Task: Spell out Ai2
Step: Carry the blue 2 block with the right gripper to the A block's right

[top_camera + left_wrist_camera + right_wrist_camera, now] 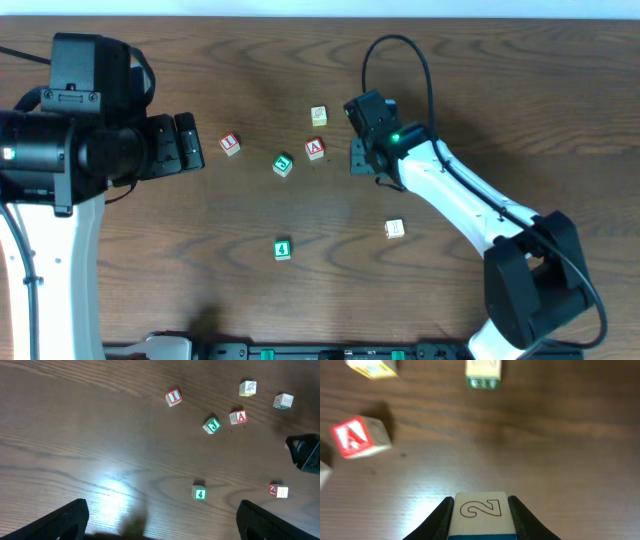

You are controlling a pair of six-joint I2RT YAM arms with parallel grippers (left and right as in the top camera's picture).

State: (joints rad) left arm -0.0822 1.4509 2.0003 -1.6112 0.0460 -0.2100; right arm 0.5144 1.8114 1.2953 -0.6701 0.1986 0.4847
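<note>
Grips 2 block (480,510) between right gripper (480,519) fingers, just right of A block (357,437); holds left gripper (162,521) wide apart, empty.

Left arm (60,150) jaws wide apart, right arm (450,190) stretched inward, jaws clamping 2 block (480,512)

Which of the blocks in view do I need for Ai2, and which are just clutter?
For the job:
- red A block
- red I block
- 2 block, gripped in the right claw

Lying about:
- green 4 block
- green block near the A
- yellow block
- cream block
- white block with a green side
</note>
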